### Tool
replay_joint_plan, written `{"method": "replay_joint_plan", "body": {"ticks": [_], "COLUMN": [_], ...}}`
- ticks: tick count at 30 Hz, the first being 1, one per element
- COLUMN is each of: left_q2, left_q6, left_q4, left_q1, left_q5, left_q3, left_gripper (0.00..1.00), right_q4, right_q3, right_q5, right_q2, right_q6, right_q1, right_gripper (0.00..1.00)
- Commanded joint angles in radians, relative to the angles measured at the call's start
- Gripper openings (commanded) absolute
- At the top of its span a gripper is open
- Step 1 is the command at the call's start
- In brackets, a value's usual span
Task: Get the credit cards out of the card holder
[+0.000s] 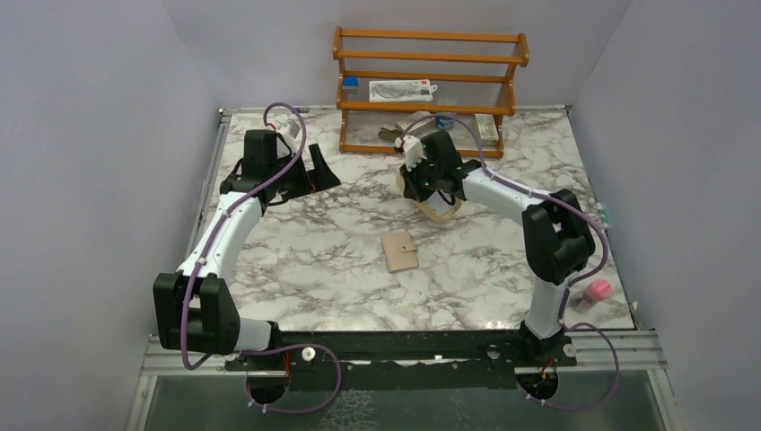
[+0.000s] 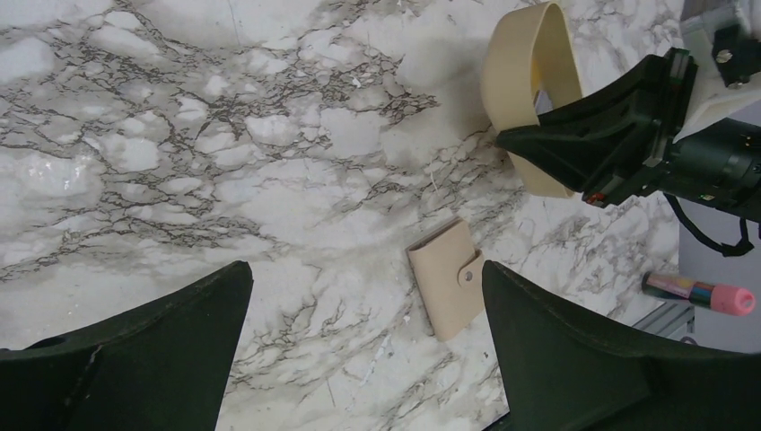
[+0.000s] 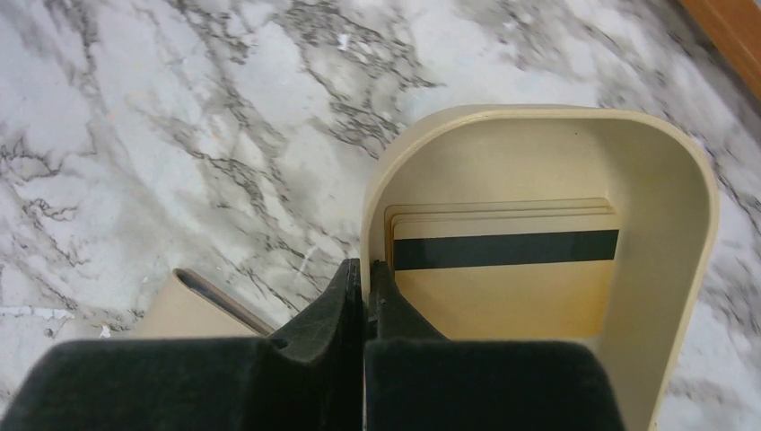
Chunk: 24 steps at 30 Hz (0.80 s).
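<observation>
The right claw (image 3: 365, 274) is clenched shut with its tips at the rim of the oval tan tray (image 3: 682, 269). The credit cards (image 3: 502, 269) lie stacked in the tray just ahead of those tips, and the closed card holder (image 1: 400, 251) lies apart on its near side. The left claw (image 2: 366, 269) is released wide above the marble-patterned table (image 1: 314, 269), which has pale lilac walls (image 1: 90, 135) around it and a wooden rack (image 1: 429, 90) beyond the right claw.

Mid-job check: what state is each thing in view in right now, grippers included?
left gripper, open, holding nothing.
right gripper, shut, tips at the tray's rim; whether it pinches the rim is unclear.
card holder, closed, tab over the front, flat on the table.
credit cards, stacked in the tray, dark band up.
tray, holding the cards.
</observation>
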Motion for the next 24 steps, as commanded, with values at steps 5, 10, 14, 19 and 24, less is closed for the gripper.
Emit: {"method": "replay_joint_plan", "body": {"ticks": [5, 10, 14, 19, 24], "left_q2": [-0.026, -0.028, -0.035, -0.031, -0.022], "left_q6": [0.027, 0.029, 0.029, 0.035, 0.029], "left_q4": [-0.018, -0.016, -0.013, -0.01, 0.002], "left_q1": [0.028, 0.037, 0.042, 0.047, 0.047], "left_q5": [0.041, 0.041, 0.039, 0.041, 0.053], "left_q3": [0.019, 0.008, -0.004, -0.012, -0.014], "left_gripper": [0.99, 0.99, 0.99, 0.99, 0.99], "right_q4": [-0.167, -0.231, -0.248, -0.265, -0.27], "right_q3": [0.211, 0.309, 0.34, 0.356, 0.389], "right_q5": [-0.117, -0.095, -0.08, -0.068, -0.069], "right_q2": [0.176, 0.265, 0.303, 0.289, 0.227], "right_q6": [-0.274, -0.33, -0.347, -0.338, -0.33], "right_q1": [0.09, 0.107, 0.111, 0.115, 0.117], "right_gripper": [0.01, 0.01, 0.01, 0.27, 0.45]}}
